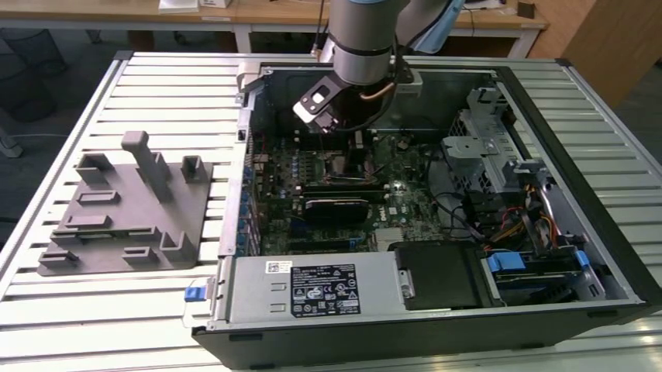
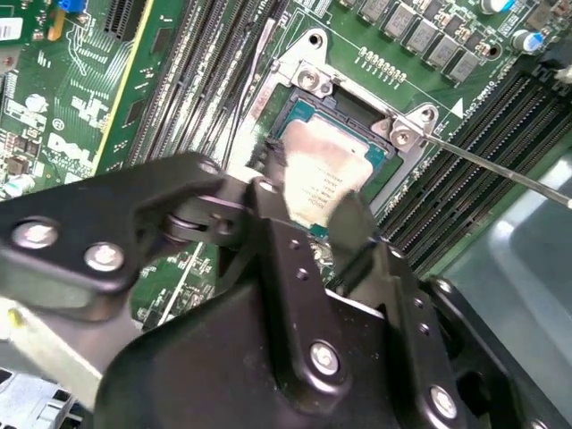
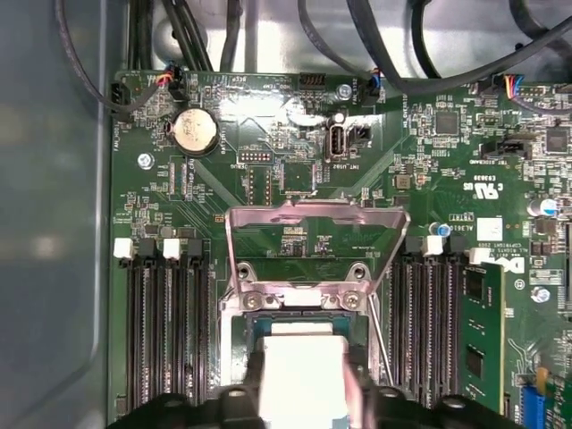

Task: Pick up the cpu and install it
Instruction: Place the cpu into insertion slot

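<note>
The cpu (image 2: 323,170), a flat square chip with a shiny silver top, lies low in the open motherboard socket (image 2: 308,79), level with its frame. My gripper (image 2: 313,213) reaches down over it, its two black fingers (image 2: 268,204) closing around opposite edges of the chip but not yet gripping it. In the first wrist view the cpu (image 3: 302,368) sits between the same fingers (image 3: 253,386), just under the raised metal load plate (image 3: 313,234). In the exterior view the gripper (image 1: 333,132) hangs inside the open computer case, above the socket (image 1: 336,167).
The grey plastic fixture block (image 1: 124,209) with upright posts stands on the slatted table at the exterior view's left. Memory slots (image 3: 165,331) flank the socket on both sides. A thin socket lever (image 2: 500,170) juts out beside it. Cables and a drive cage (image 1: 497,155) fill the case's right side.
</note>
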Robot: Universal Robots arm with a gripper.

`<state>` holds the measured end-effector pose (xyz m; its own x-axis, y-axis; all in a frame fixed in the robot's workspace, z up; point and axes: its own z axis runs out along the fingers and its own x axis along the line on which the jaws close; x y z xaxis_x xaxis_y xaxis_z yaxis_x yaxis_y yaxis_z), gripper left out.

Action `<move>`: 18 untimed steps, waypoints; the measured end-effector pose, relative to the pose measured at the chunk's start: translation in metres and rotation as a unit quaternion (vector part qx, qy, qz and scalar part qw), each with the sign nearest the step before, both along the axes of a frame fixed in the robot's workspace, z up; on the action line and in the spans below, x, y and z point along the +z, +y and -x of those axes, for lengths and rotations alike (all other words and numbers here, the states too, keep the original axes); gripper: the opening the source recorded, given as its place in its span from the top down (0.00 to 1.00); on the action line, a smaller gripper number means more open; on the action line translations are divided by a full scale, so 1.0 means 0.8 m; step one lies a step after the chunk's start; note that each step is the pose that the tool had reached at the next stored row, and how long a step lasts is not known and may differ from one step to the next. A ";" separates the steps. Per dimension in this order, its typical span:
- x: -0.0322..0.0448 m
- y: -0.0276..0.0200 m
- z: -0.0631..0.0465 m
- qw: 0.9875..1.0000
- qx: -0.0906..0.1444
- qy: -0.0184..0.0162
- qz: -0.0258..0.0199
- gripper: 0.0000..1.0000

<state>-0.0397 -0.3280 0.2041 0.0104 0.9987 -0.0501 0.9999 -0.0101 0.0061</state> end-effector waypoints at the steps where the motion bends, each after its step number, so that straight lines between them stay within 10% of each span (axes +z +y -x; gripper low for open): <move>1: 0.0013 0.0000 0.000 1.000 0.000 0.000 0.000 0.53; 9: 0.0124 0.0000 0.000 1.000 0.000 0.000 -0.001 0.88; 18: 0.0220 0.0000 0.000 1.000 0.000 0.000 -0.005 0.89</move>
